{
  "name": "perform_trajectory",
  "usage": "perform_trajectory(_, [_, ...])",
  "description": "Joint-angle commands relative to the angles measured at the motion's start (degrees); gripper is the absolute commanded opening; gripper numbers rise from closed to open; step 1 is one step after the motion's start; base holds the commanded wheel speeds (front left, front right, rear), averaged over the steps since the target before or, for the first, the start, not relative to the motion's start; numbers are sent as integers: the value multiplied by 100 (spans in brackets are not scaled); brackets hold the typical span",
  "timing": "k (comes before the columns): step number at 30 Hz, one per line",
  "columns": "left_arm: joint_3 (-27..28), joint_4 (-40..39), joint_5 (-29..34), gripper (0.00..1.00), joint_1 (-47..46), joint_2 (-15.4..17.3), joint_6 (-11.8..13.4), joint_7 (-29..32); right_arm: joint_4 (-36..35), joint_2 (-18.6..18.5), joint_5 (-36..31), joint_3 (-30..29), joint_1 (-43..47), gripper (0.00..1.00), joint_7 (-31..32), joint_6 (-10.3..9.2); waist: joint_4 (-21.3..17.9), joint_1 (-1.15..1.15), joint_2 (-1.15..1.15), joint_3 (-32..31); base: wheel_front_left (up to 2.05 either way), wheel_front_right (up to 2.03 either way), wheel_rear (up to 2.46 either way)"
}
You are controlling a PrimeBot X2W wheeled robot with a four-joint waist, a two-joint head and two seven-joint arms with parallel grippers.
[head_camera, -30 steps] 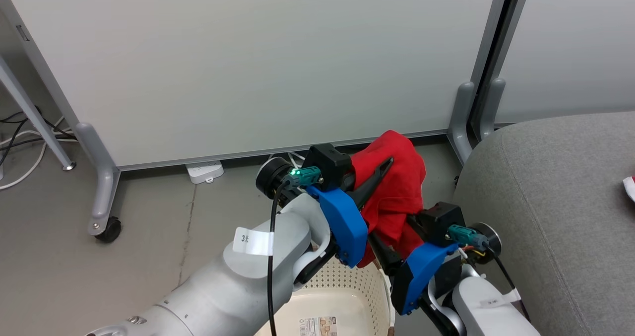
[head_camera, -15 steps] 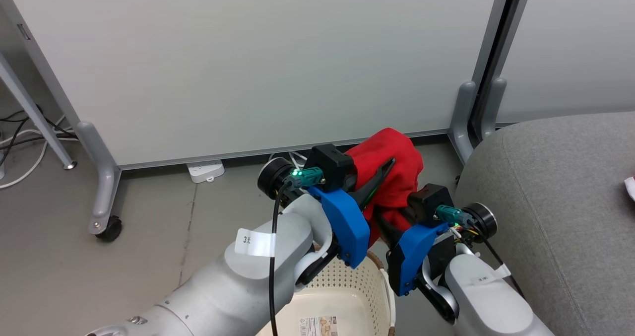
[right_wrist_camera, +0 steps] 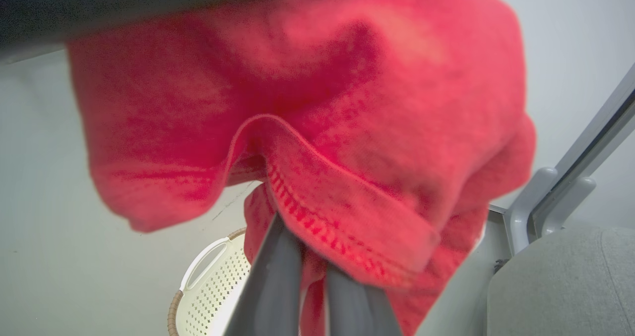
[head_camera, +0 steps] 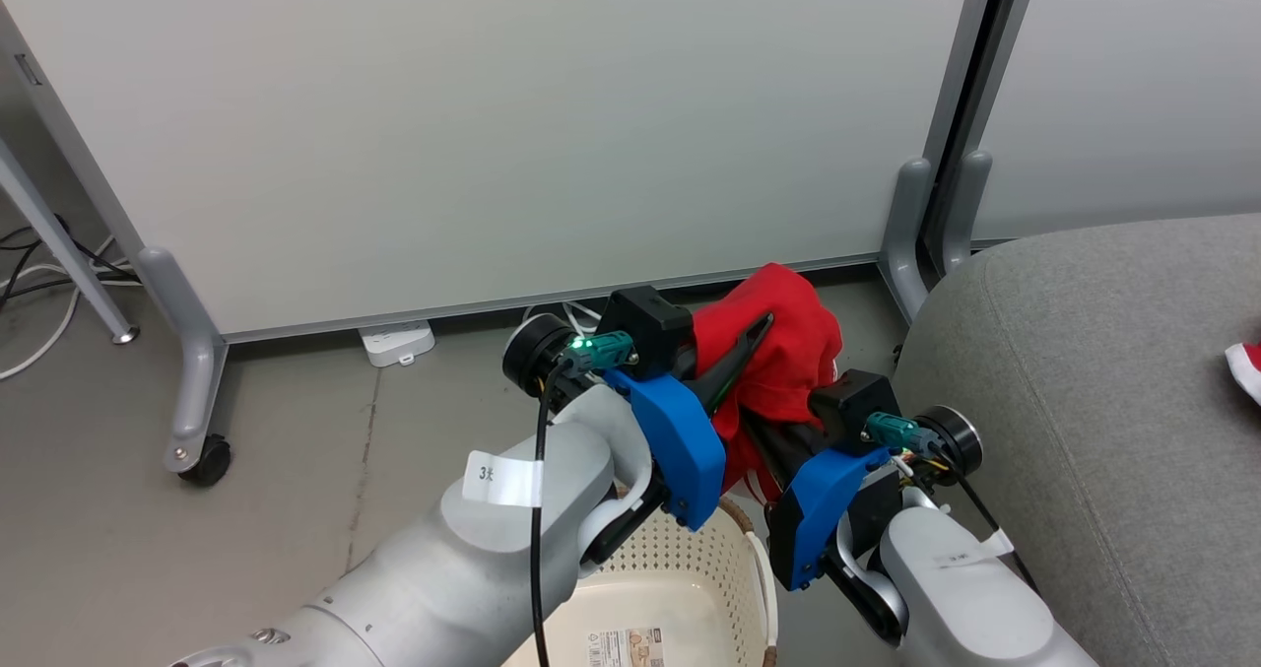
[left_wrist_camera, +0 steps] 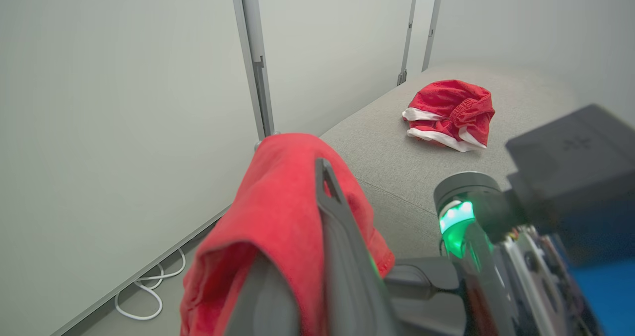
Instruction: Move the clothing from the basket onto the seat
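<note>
Left end effector (head_camera: 754, 340) and right end effector (right_wrist_camera: 302, 249) are both clamping shut on one red garment (head_camera: 778, 352), holding it up just above the basket's far rim. Right of the basket, the grey seat (head_camera: 1084, 371) is carrying a second red garment (left_wrist_camera: 449, 112) with white trim. Under both arms, the basket (head_camera: 690, 559) is showing its label sticker.

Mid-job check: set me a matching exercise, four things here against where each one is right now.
Things: 1 plain red garment; 2 white-trimmed red garment; 3 basket; 4 power strip.
Places: A at the base of the white partition; B lying on the seat; C beneath the lifted garment; D gripped by left hand and right hand.
Pairs: 1-D; 2-B; 3-C; 4-A.
</note>
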Motion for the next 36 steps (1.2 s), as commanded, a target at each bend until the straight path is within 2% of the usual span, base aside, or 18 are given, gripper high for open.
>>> perform_trajectory(1, [-22,21,-10,0,20,-3,-10,-29,21,-2,35,10,-83,0,-40,1,-3,0,0,2,0,0,0])
perform_trajectory(21, [-24,106,-52,0,41,-3,-10,-49,138,-1,119,49,-102,0,-128,1,-36,0,0,-14,0,0,0])
perform_trajectory(22, [-24,109,-60,8,43,-3,-10,-50,143,-1,125,52,-104,0,-131,1,-37,0,0,-14,0,0,0])
perform_trajectory(23, [-24,121,-55,51,37,-3,-10,-50,149,-1,131,55,-107,0,-134,1,-38,0,0,-14,0,0,0])
perform_trajectory(24, [-16,129,-37,100,25,-3,-10,-48,152,-1,138,57,-109,0,-137,1,-38,0,0,-14,0,0,0])
perform_trajectory(30, [353,1,182,100,174,3,32,-50,129,-1,121,46,-132,0,-177,1,-45,0,0,4,0,0,0])
perform_trajectory(36, [1108,-512,790,100,782,255,103,-51,63,-1,53,-54,-104,0,-219,2,-47,0,0,46,0,0,0])
